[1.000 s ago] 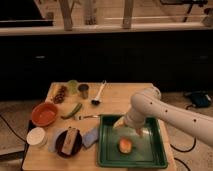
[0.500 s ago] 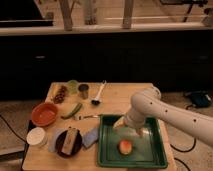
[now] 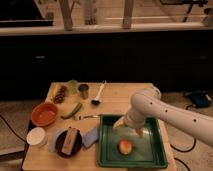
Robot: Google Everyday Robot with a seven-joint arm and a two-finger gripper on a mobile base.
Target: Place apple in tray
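Note:
The apple [image 3: 125, 146], small, yellow-orange with a reddish blush, lies inside the green tray [image 3: 155, 159] near its middle front. The tray sits at the right front of the wooden table. My gripper [image 3: 126, 124] hangs from the white arm that reaches in from the right. It is over the tray's back part, just above and behind the apple, and apart from it.
An orange-red bowl [image 3: 44, 114] and a white cup [image 3: 36, 136] are at the left. A dark plate [image 3: 69, 141] with food sits front left, a blue cloth [image 3: 91, 136] beside the tray. A green pod [image 3: 73, 110], spoon [image 3: 97, 94] and cups [image 3: 83, 90] lie behind.
The apple sits in the same place in the tray as a second ago. The arm and gripper have barely moved.

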